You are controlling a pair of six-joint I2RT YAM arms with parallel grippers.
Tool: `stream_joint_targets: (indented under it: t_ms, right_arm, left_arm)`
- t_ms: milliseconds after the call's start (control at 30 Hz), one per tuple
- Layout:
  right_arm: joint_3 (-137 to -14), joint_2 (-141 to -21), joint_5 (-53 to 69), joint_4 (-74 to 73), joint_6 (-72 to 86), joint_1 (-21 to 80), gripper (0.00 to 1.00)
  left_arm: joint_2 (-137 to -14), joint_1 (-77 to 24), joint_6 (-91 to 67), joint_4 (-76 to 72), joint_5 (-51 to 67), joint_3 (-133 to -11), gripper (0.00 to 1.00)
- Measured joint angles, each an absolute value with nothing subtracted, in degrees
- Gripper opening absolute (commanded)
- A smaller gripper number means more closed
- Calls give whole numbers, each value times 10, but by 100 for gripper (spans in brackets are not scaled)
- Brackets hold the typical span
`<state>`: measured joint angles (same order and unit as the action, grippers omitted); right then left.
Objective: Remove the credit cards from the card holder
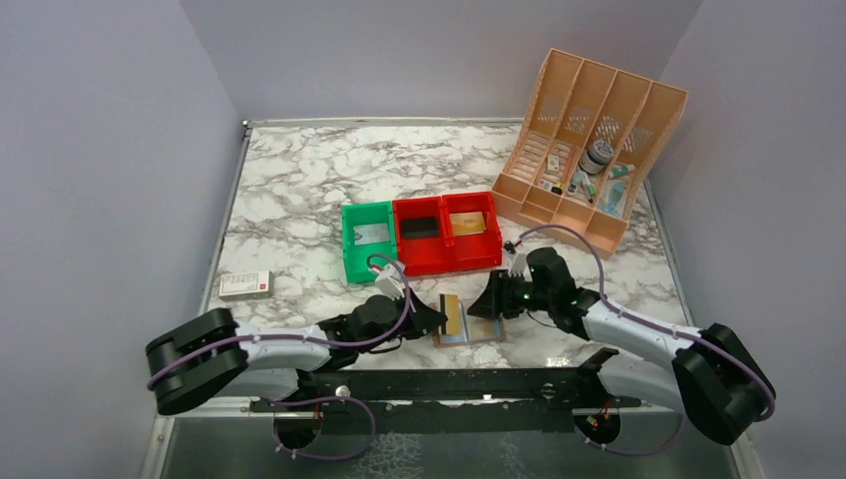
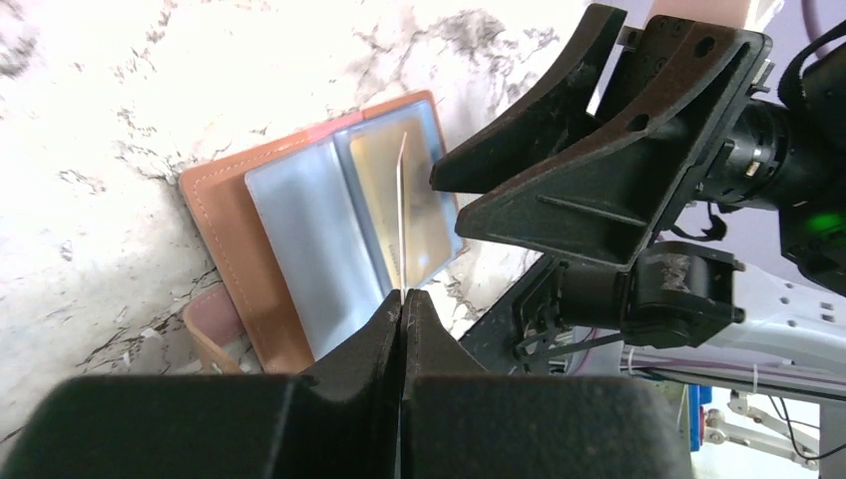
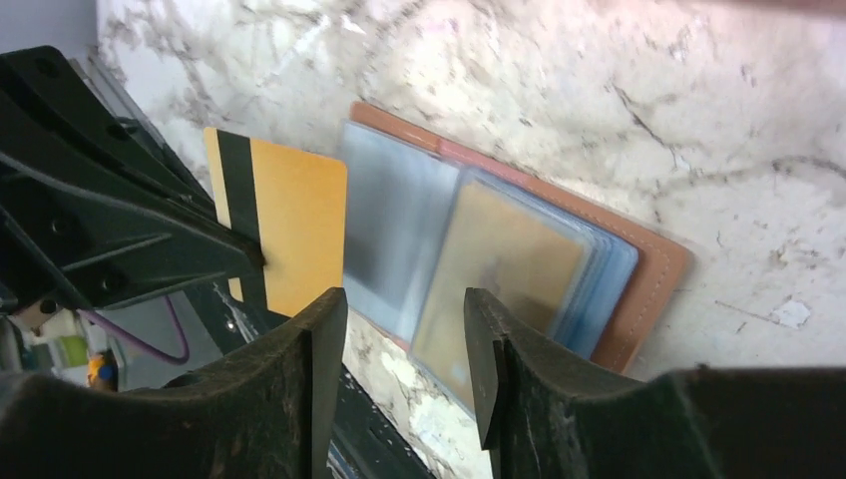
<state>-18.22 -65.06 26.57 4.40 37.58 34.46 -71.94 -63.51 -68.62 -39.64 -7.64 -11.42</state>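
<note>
Marble counter (image 1: 299, 180), grey walls: one card held clear of the card holder (image 1: 486, 330), with both grippers at it.

Card holder: open flat at the middle of the counter's near edge, clear pocket panels facing up. Left gripper (image 2: 402, 299): clenched on one edge of the yellow-gold card (image 2: 402, 215), which has a black stripe and stands on edge at the holder's left side, outside the pockets. Second card (image 3: 499, 269): tan, inside a clear pocket on the right half. Right gripper (image 3: 404, 299): released, jaws apart with nothing between them, over the pocket panels; whether it touches them cannot be told. Mid-counter: green bin (image 1: 351, 249) and red bins (image 1: 439, 261) in a row. Far right corner: peach file organizer (image 1: 589, 110). Left edge: white box (image 1: 245, 285).
</note>
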Motion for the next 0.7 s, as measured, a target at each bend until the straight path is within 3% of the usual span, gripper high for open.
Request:
stream_joint_targets:
  t_ms: [67, 233, 467, 700]
  right_arm:
    - [-188, -625, 262, 35, 372, 344, 61]
    - [-200, -542, 243, 30, 370, 345, 67]
    - [-161, -411, 169, 80, 349, 344, 85]
    - [-163, -371, 158, 92, 303, 344, 85]
  left_arm:
    - [-666, -635, -675, -350, -90, -115, 0]
    - [-531, -635, -635, -216, -128, -124, 0]
    - [-428, -635, -565, -83, -155, -157, 0]
    - [-400, -635, -486, -15, -176, -209, 0]
